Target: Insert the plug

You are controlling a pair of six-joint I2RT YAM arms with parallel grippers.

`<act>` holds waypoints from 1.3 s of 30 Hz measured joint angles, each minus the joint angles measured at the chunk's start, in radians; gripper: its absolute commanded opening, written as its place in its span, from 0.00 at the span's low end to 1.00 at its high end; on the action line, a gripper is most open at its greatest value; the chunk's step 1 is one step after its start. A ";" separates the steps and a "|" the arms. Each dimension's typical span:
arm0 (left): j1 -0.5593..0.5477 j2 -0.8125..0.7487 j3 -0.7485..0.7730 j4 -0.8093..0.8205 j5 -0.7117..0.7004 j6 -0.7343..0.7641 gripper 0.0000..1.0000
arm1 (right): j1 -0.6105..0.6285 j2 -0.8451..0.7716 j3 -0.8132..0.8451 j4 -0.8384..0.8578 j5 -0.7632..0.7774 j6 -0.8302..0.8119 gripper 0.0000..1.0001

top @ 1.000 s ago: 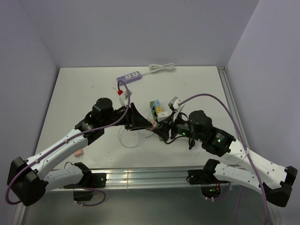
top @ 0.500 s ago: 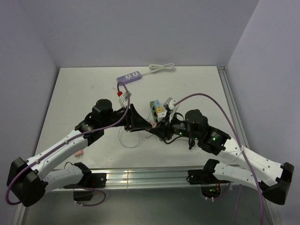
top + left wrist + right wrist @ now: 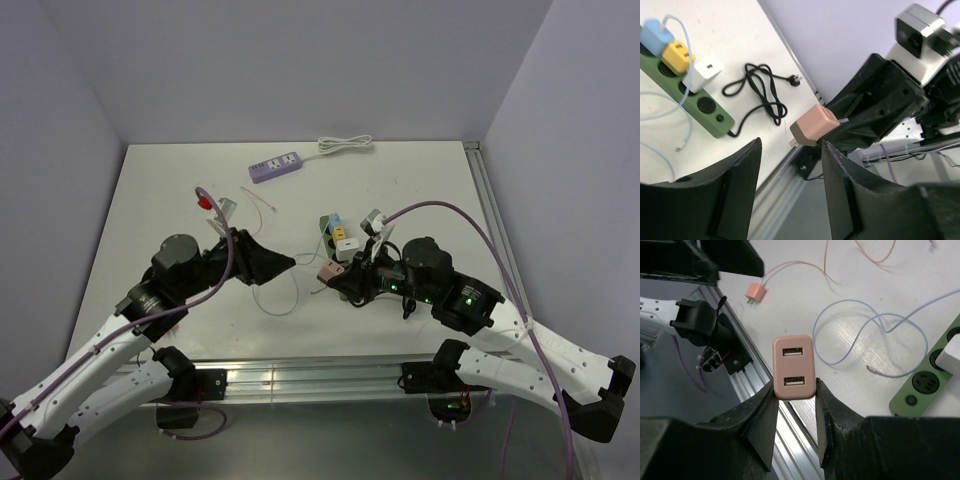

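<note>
White arms [image 3: 100,345] with black joints [image 3: 180,262] and purple cables [image 3: 440,204].

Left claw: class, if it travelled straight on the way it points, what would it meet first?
Probably the pink plug gripped by the right claw; it sits dead ahead in the left wrist view, depth unclear.

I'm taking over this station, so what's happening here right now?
The right gripper is shut on a pink charger, holding it off the table near the green power strip. The left gripper is open and empty, pointing toward it. A blue charger, a yellow charger and a white charger sit in the strip; the pink one is not plugged in yet.
</note>
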 measured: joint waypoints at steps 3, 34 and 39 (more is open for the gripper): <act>0.000 -0.083 -0.066 0.045 -0.015 0.051 0.61 | 0.000 0.009 0.011 -0.036 0.009 0.020 0.00; -0.031 -0.004 -0.247 0.562 0.360 0.042 0.50 | -0.001 0.046 0.054 0.118 -0.282 0.187 0.00; -0.038 0.011 -0.232 0.563 0.372 0.035 0.40 | -0.004 0.047 0.054 0.122 -0.282 0.194 0.00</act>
